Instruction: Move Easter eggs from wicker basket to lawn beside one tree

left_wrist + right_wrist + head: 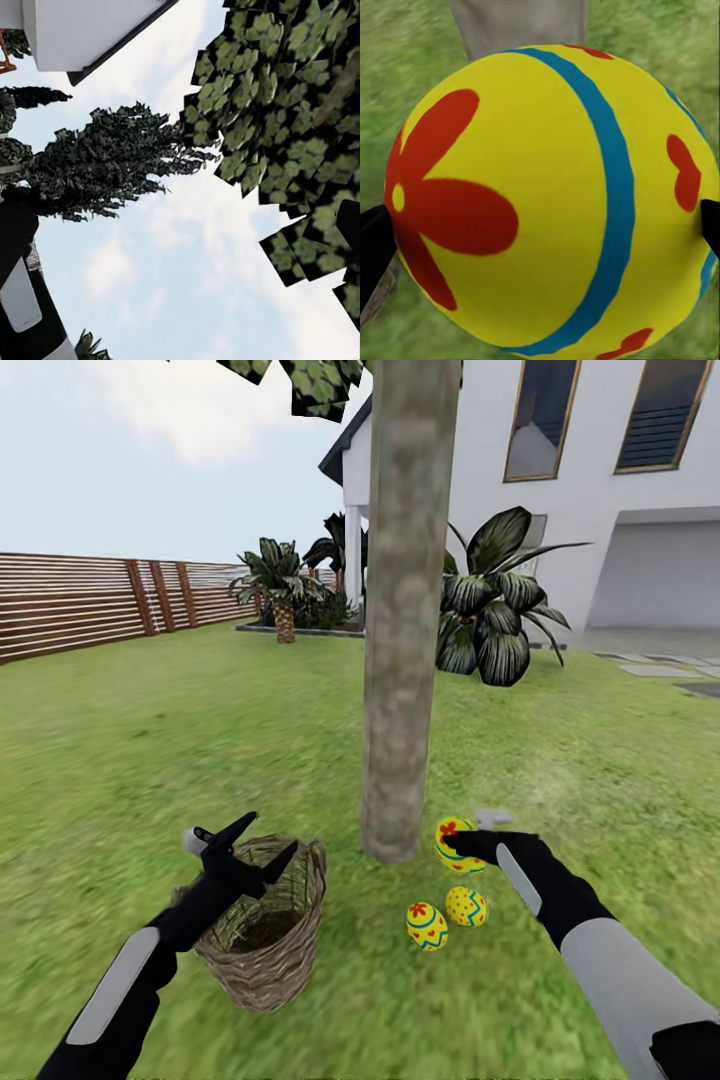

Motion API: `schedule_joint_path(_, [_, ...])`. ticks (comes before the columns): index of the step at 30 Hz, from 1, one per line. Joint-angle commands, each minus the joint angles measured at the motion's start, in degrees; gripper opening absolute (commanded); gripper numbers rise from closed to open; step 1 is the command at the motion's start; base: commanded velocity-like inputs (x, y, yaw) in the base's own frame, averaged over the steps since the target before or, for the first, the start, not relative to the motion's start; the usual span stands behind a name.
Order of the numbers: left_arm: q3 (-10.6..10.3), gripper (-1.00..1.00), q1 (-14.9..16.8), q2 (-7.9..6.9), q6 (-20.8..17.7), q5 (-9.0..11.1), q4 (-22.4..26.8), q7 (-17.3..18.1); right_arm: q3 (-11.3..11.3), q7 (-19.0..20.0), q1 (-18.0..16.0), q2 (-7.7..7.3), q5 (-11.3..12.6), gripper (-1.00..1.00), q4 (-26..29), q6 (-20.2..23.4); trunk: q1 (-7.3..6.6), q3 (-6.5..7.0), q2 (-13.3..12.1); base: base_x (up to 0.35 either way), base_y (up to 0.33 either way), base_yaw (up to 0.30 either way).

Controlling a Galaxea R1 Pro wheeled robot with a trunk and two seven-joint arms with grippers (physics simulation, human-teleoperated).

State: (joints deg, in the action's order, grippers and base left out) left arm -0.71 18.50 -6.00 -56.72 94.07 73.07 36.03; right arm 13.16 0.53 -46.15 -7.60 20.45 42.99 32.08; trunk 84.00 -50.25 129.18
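The left gripper hangs open over the basket, which looks empty. Right of it, two eggs lie on the lawn near the tree; the right gripper clasps the third egg just beside the trunk, unreleased

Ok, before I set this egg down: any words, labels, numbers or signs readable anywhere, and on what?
None: no readable text in any view.
The egg in the right tool carries only painted red flowers and blue bands, no letters.
The two eggs on the lawn, the wicker basket, the tree and the house bear no writing.
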Motion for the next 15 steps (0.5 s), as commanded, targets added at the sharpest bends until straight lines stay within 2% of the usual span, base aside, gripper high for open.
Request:
schedule_joint_path(1, [-0.1,1.00,0.0,0.20,-0.2,0.0,0.0,-0.4,0.2,-1.9,0.0,0.08,0.0,-1.00,0.1,-0.8,-0.01,-0.15,0.0,0.000,0.000,0.000])
schedule_joint_path(4, [-0.1,1.00,0.0,0.87,-0.2,0.0,0.0,-3.8,0.2,-5.5,0.0,0.14,-0.1,-1.00,0.1,-1.5,-0.01,-0.42,0.0,0.000,0.000,0.000])
schedule_joint_path(7, [-0.1,1.00,0.0,1.15,0.0,0.0,0.0,-4.6,0.2,-10.7,0.0,0.13,-0.1,-1.00,0.3,-1.7,-0.01,-0.69,0.0,0.000,0.000,0.000])
schedule_joint_path(12, [0.0,1.00,0.0,1.17,0.4,0.0,0.0,-4.7,0.3,-11.9,0.0,0.15,-0.1,-1.00,0.2,-1.8,-0.01,-1.15,0.0,0.000,0.000,-0.013])
schedule_joint_path(15, [0.0,1.00,0.0,1.17,0.4,0.0,0.0,-4.8,0.3,-12.0,0.0,0.21,-0.1,-1.00,0.2,-1.8,-0.01,-1.40,0.0,0.000,0.000,-0.129])
